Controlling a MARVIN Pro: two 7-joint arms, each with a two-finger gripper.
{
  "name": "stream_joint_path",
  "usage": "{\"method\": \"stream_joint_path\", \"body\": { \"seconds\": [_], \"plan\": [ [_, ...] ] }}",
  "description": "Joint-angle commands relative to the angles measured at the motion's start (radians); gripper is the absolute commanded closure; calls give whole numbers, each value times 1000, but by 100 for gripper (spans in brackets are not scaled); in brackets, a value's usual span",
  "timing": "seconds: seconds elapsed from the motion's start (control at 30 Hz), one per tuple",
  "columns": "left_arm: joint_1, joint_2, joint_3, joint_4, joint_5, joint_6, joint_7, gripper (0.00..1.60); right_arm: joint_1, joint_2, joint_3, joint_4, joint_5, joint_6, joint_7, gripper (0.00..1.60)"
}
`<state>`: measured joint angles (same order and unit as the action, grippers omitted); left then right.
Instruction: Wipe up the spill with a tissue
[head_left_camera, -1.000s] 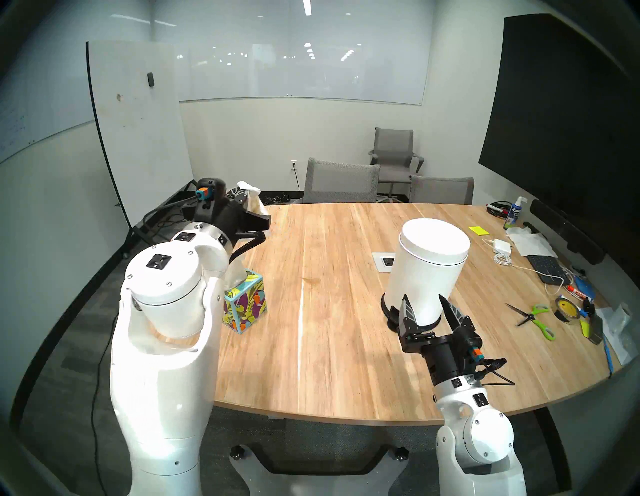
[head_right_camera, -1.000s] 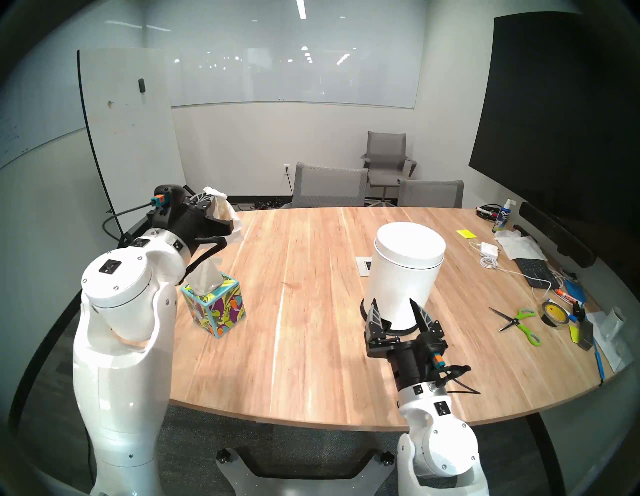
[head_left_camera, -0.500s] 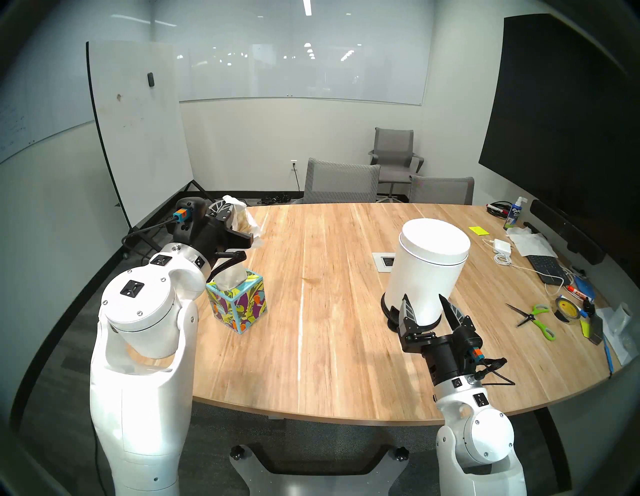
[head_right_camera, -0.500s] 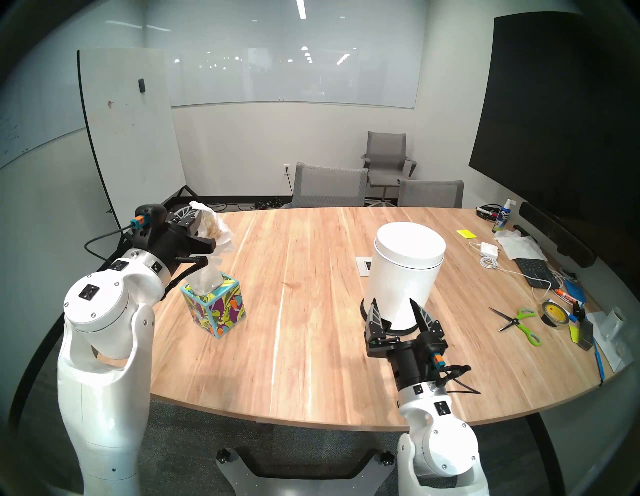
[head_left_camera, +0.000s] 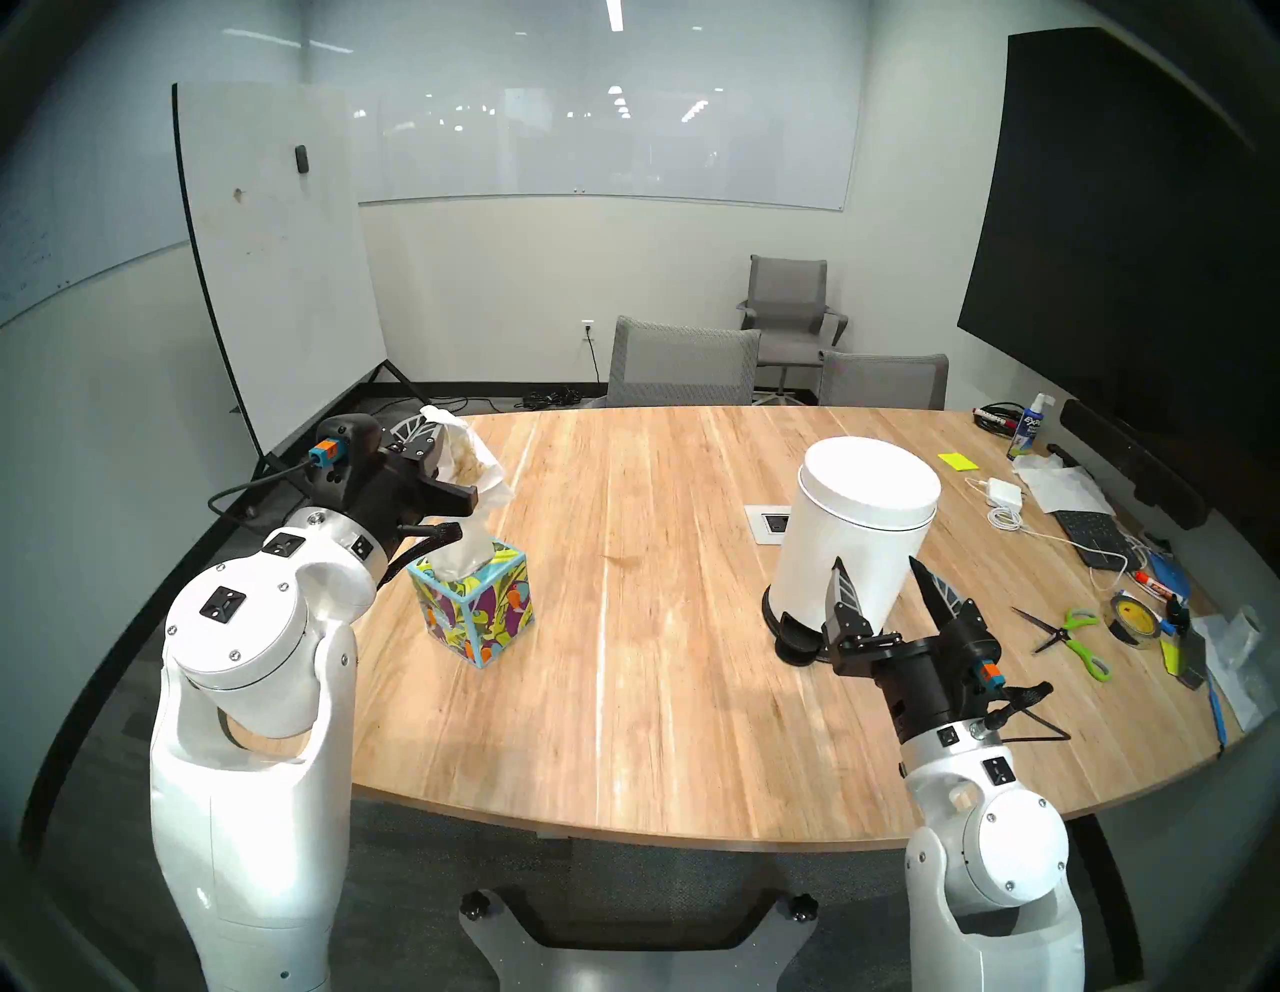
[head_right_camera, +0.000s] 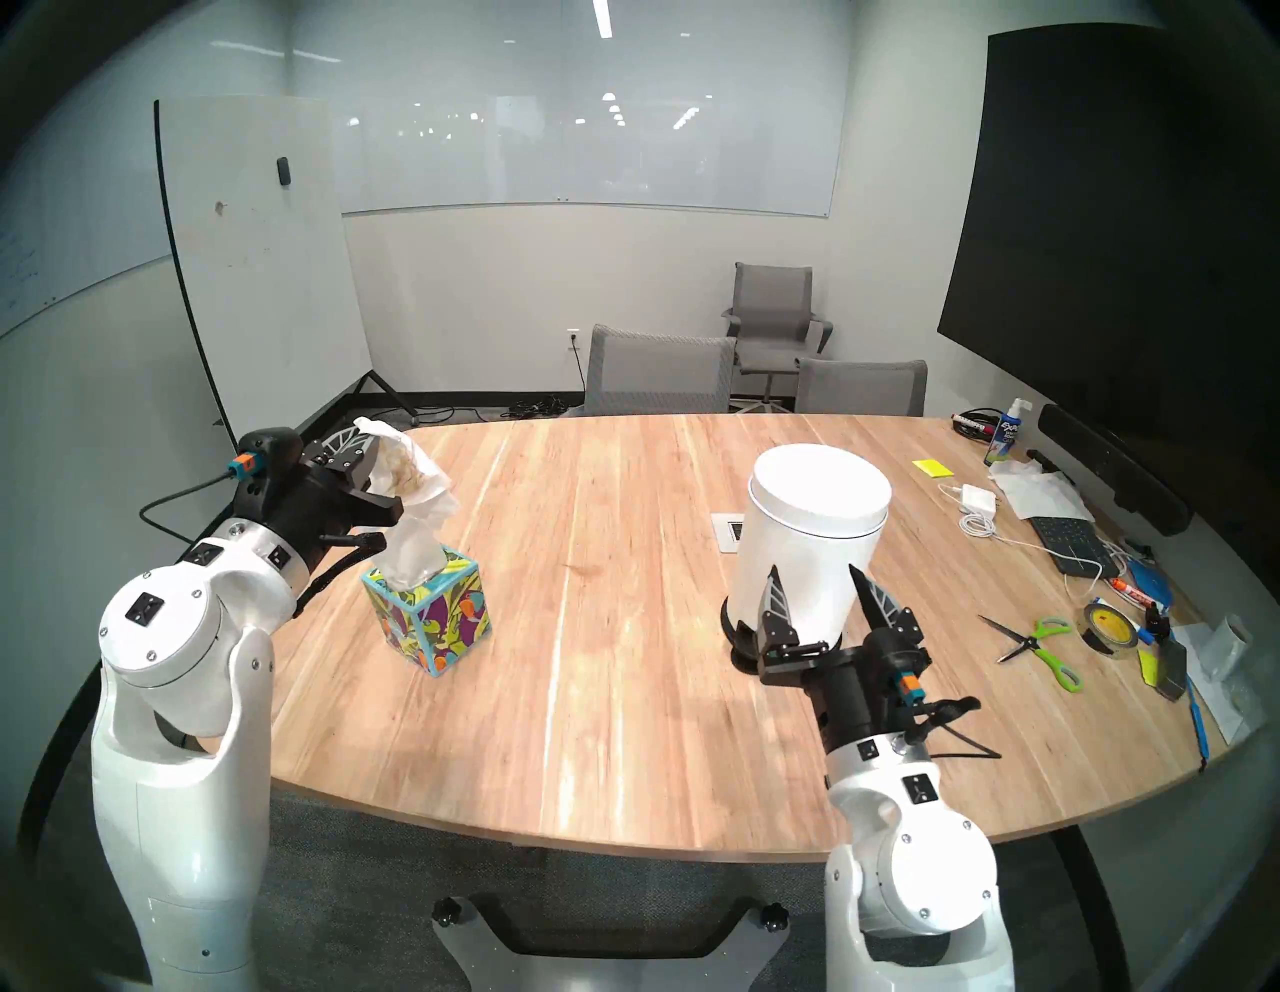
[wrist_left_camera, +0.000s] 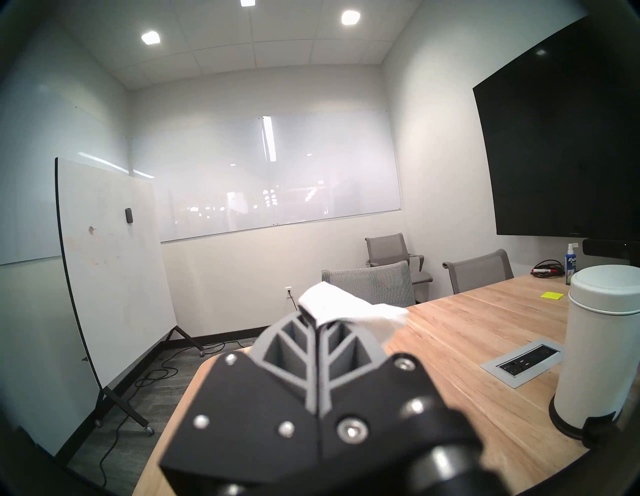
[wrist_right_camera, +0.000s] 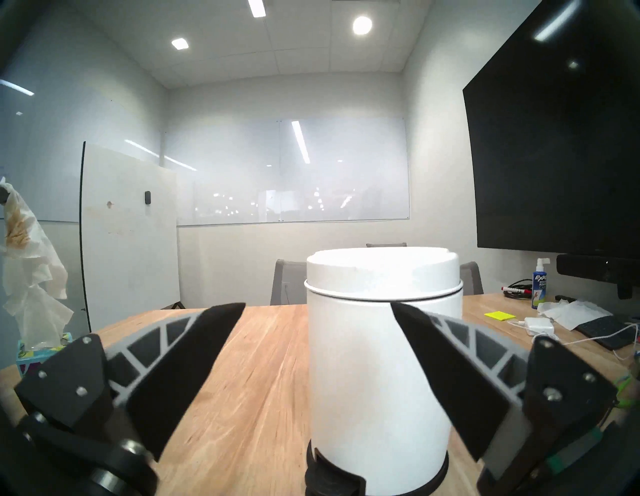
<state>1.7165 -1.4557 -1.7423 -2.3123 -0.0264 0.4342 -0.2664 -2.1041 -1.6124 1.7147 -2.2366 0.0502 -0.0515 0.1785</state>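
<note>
Hidden: the left gripper hides most of the crumpled white tissue with a brown stain in its own wrist view; the spill itself cannot be made out on the long light-wood table, only a faint dark streak near the middle.
Cut off: the cube-shaped tissue box with teal, purple and yellow leaf print shows just a corner at the left edge of the right wrist view.
Writing: the blue-and-white spray bottle at the table's far right corner reads "EXPO"; smaller print is too blurred.
Tissue: pinched at its top between the left fingers, hanging free above the table's far left edge, just over the box's fresh sheet.
Left gripper: fingers pressed together on the tissue.
Right gripper: fingers spread wide, empty, just in front of the white cylindrical lidded bin with a black base near the table's right side, not touching it.
</note>
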Motion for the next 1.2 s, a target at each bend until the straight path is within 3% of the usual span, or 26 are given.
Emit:
{"method": "stream_joint_path", "body": {
  "seconds": [0.0, 0.47, 1.17],
  "plan": [
    [37, 17, -11, -38, -6, -61, -27, 160, 49, 52, 27, -44, 8, 93, 38, 0],
    [12, 6, -12, -69, -16, -32, -33, 160, 51, 41, -40, -41, -60, 153, 32, 0],
    [43, 6, 8, -103, -11, -40, -32, 160, 99, 34, -59, -21, -80, 172, 25, 0]
  ]
}}
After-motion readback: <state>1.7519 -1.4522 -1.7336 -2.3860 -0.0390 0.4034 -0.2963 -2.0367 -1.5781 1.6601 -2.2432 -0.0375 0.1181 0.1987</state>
